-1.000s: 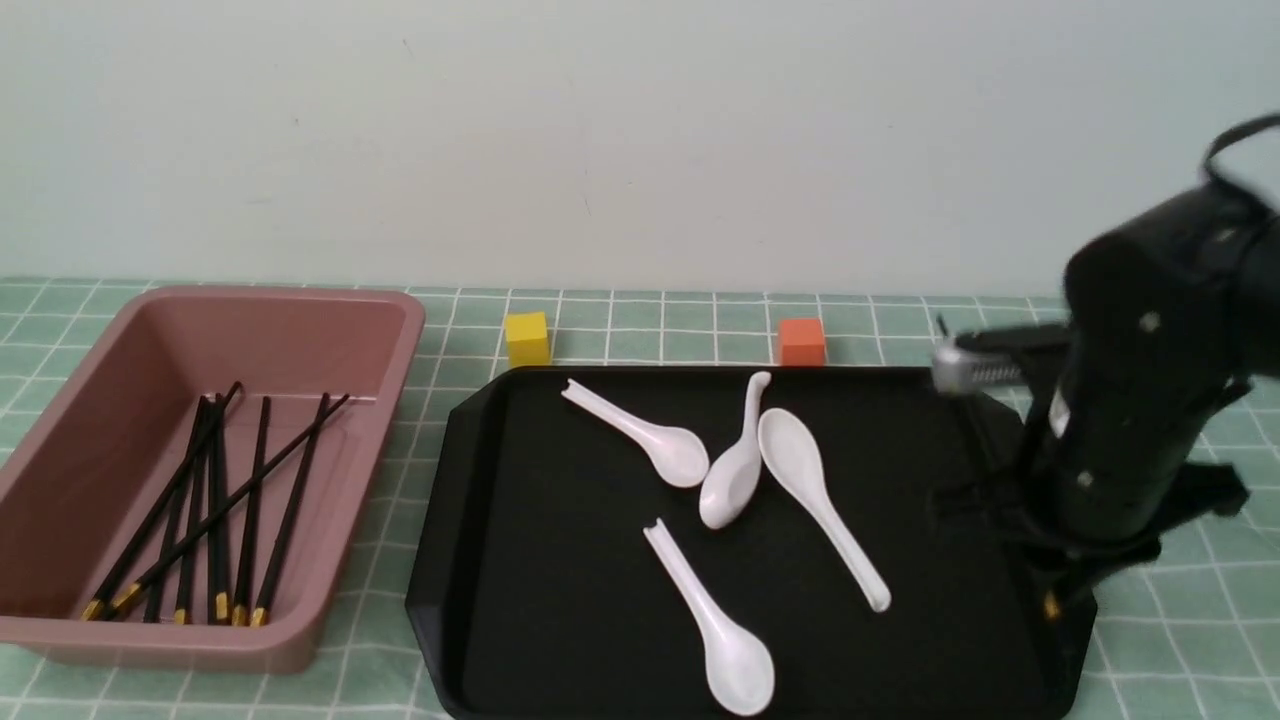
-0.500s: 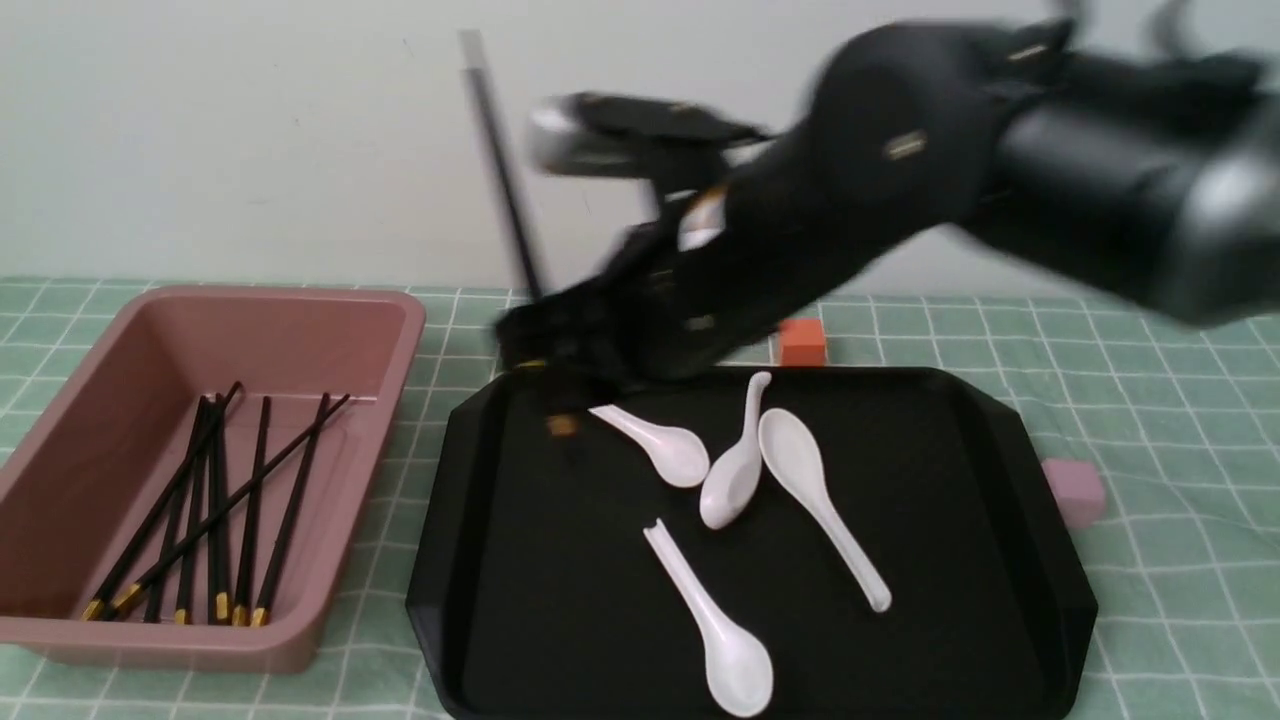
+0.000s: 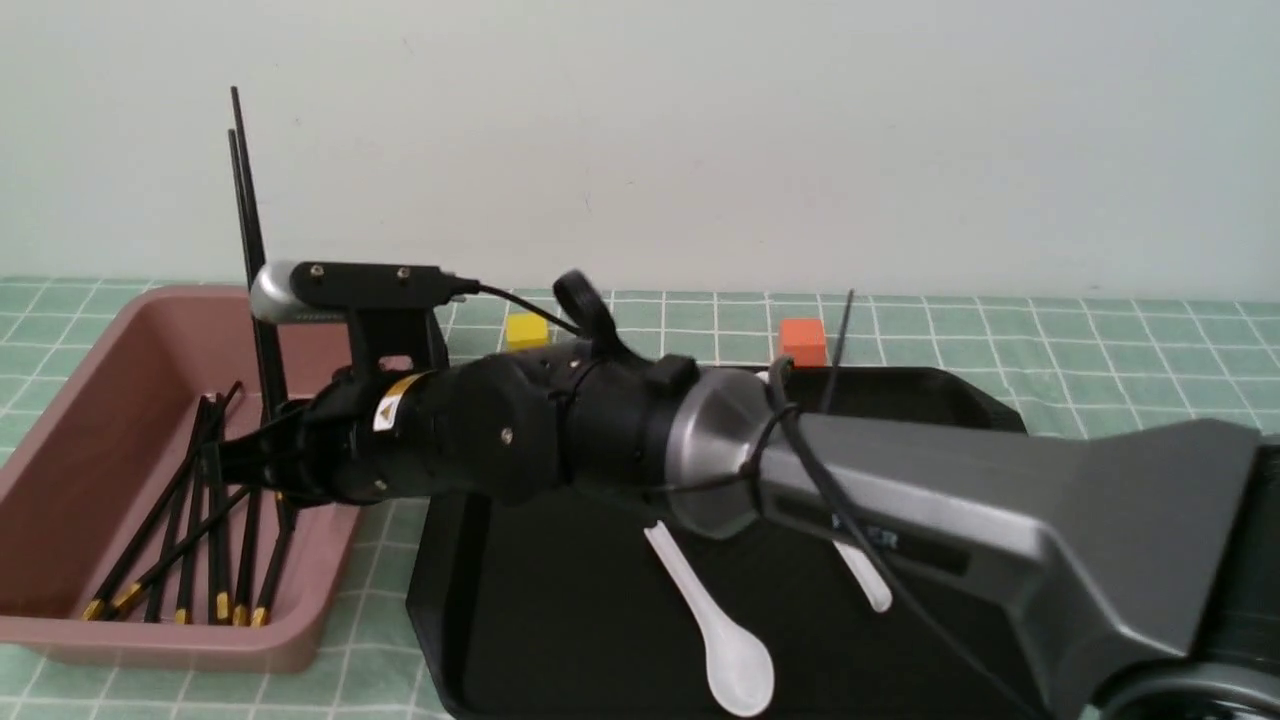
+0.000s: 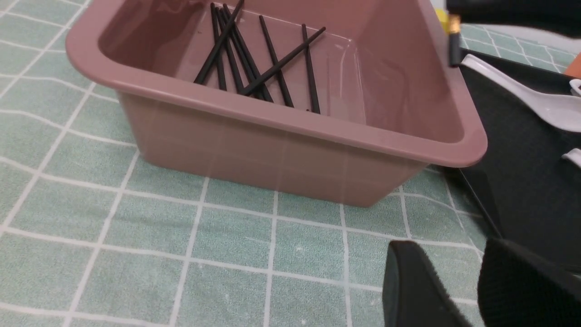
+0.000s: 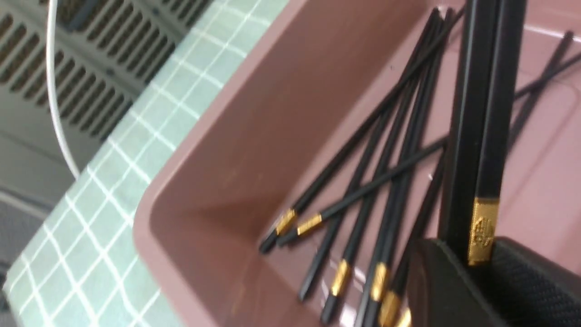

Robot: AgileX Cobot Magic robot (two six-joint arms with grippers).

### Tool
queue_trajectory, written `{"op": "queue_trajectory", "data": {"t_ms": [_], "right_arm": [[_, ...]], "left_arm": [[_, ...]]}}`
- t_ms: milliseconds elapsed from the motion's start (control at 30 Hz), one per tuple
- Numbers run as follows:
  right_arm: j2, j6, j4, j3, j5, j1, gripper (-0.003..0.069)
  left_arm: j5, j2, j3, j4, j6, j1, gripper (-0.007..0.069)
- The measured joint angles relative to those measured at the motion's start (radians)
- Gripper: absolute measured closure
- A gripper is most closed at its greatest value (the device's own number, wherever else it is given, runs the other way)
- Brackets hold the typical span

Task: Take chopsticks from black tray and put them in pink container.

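So a second ago the right claw (image 3: 250, 465) was down at the right edge of the black tray (image 3: 520, 620). Now its arm has swung all the way across and hangs over the pink container (image 3: 120, 340), pinching two chopsticks (image 3: 247, 200) that stick nearly straight up, gold bands at the fingers. The other chopsticks (image 3: 218, 530) lie on the container floor same as before. The left claw (image 4: 456, 254) sits slightly parted and empty over the table (image 4: 136, 218) beside the container.
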State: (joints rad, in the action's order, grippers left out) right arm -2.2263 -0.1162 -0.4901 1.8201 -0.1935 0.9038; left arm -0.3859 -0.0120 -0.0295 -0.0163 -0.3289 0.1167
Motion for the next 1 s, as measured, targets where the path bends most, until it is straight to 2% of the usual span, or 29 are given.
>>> {"op": "queue_trajectory", "data": {"t_ms": [133, 233, 367, 467, 600, 633, 767, 867, 1000], "right_arm": [[-0.009, 0.0, 0.0, 0.001, 0.012, 0.003, 0.0382], [0.004, 0.0, 0.001, 0.002, -0.042, 0.002, 0.0312], [0.05, 0.016, 0.051, 0.002, -0.19, -0.01, 0.0299], [0.111, 0.023, 0.12, 0.002, -0.322, -0.025, 0.0351], [0.255, 0.025, 0.248, 0.002, -0.562, -0.045, 0.0507], [0.263, 0.025, 0.255, 0.002, -0.589, -0.045, 0.0515], [0.424, 0.026, 0.39, 0.002, -0.846, -0.057, 0.0657], [0.557, 0.022, 0.49, 0.004, -1.004, -0.058, 0.0672], [0.706, -0.025, 0.576, -0.019, -1.054, -0.058, 0.0671]], "left_arm": [[0.0, 0.0, 0.0, 0.0, 0.0, 0.0, 0.0385], [0.0, 0.0, 0.0, 0.0, 0.0, 0.0, 0.0385], [0.0, 0.0, 0.0, 0.0, 0.0, 0.0, 0.0385], [0.0, 0.0, 0.0, 0.0, 0.0, 0.0, 0.0385], [0.0, 0.0, 0.0, 0.0, 0.0, 0.0, 0.0385], [0.0, 0.0, 0.0, 0.0, 0.0, 0.0, 0.0385], [0.0, 0.0, 0.0, 0.0, 0.0, 0.0, 0.0385], [0.0, 0.0, 0.0, 0.0, 0.0, 0.0, 0.0385], [0.0, 0.0, 0.0, 0.0, 0.0, 0.0, 0.0385]]}}
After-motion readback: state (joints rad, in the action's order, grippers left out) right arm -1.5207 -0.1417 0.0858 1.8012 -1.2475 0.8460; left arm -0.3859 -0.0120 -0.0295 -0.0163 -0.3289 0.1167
